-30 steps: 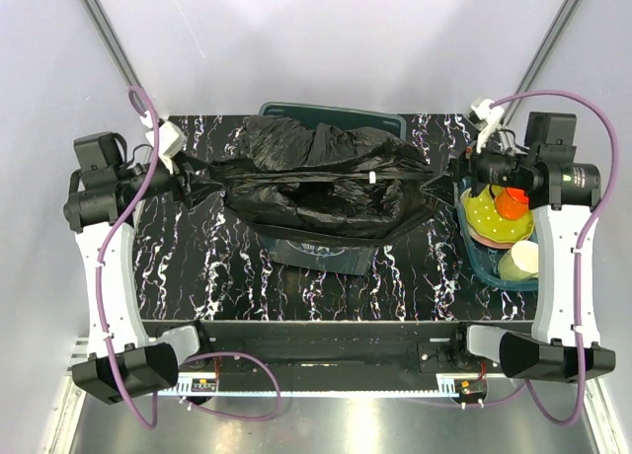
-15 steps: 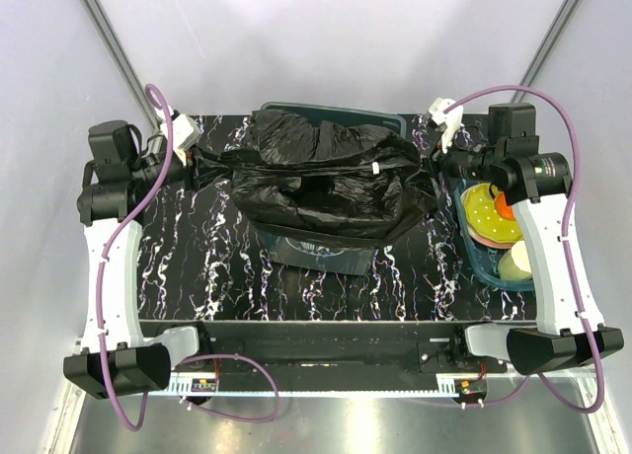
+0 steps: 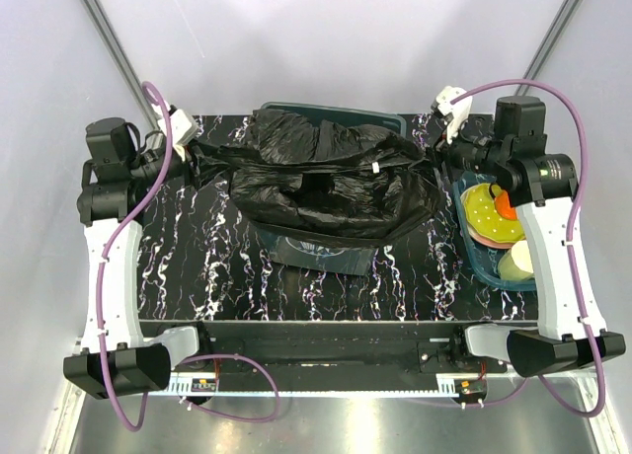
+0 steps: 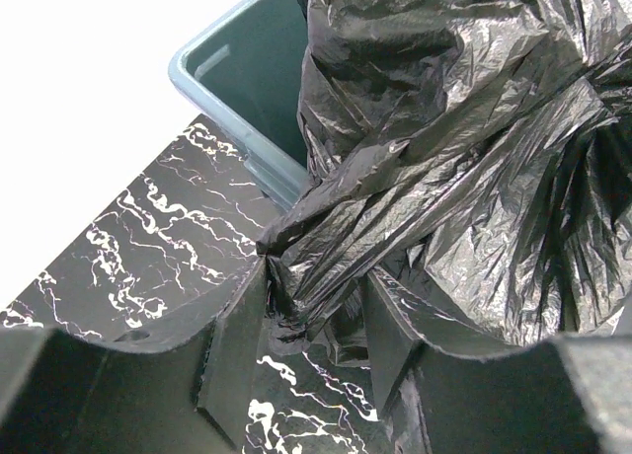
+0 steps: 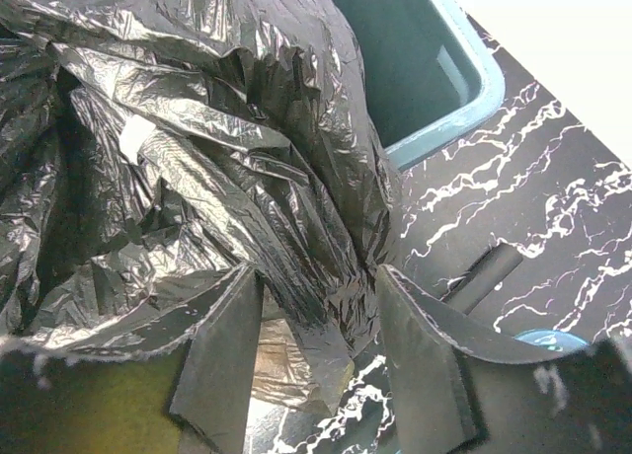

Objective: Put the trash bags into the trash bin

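The glossy black trash bag (image 3: 326,183) lies crumpled over the dark green trash bin (image 3: 321,250), covering most of its mouth; the bin's far rim shows behind it. My left gripper (image 3: 191,158) is at the bag's left tail, my right gripper (image 3: 441,158) at its right corner. In the left wrist view the gripper (image 4: 316,276) holds a bunched strand of bag (image 4: 464,128) between the fingers, next to the bin (image 4: 237,69). In the right wrist view the gripper (image 5: 316,276) is closing on a gathered fold of bag (image 5: 197,128), by the bin's corner (image 5: 425,69).
A shallow blue tray (image 3: 484,262) stands at the right edge under my right arm, holding a yellow plate (image 3: 484,212), an orange object (image 3: 509,202) and a pale cup (image 3: 518,264). The marble tabletop (image 3: 197,266) ends at the white wall at the back.
One second ago the bag was stretched taut between the two grippers. Both arms have moved toward the back of the table, and the bag now hangs slack over the bin.
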Controlling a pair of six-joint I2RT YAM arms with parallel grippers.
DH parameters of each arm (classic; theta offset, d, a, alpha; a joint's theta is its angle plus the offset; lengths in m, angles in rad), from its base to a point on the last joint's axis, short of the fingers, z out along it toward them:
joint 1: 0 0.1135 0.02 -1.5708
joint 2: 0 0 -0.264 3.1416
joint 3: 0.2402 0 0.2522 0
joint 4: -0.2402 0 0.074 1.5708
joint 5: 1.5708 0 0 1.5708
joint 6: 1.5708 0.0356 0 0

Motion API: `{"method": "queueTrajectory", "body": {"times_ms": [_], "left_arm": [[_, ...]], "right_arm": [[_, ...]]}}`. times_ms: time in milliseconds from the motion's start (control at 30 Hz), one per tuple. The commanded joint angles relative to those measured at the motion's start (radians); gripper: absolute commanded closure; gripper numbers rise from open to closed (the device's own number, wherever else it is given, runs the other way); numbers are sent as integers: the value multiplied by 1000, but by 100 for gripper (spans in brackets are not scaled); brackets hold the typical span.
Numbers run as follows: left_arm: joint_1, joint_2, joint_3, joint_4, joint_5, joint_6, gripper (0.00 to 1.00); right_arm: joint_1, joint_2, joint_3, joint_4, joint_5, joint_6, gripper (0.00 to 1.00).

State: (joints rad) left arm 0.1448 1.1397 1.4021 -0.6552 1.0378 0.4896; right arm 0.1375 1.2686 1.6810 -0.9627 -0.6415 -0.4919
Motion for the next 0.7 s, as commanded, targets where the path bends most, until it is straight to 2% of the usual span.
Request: {"method": "queueTrajectory", "body": {"times_ms": [0, 100, 133, 200, 267, 333, 467, 567, 667], "left_arm": [[-4, -21, 37, 81, -1, -31, 52], [-4, -18, 41, 95, 1, -42, 58], [-5, -14, 43, 103, 8, -46, 62], [-10, -8, 46, 129, 10, -75, 66], [-20, 6, 51, 169, 11, -109, 71], [-34, 23, 49, 213, 10, -147, 74], [-59, 64, 23, 455, -47, -329, 84], [-91, 124, 31, 555, -122, -393, 92], [-116, 192, 44, 644, -185, -454, 96]], "right_arm": [[5, 9, 28, 71, -14, 33, 46], [8, 18, 23, 107, -14, 35, 54], [7, 23, 23, 119, -12, 36, 66], [8, 29, 28, 140, -4, 47, 77], [7, 29, 28, 165, 12, 61, 98], [7, 28, 22, 211, 32, 85, 100], [8, 34, -3, 315, 120, 144, 100], [8, 43, -15, 392, 161, 199, 100], [8, 61, -35, 442, 224, 237, 100]]}}
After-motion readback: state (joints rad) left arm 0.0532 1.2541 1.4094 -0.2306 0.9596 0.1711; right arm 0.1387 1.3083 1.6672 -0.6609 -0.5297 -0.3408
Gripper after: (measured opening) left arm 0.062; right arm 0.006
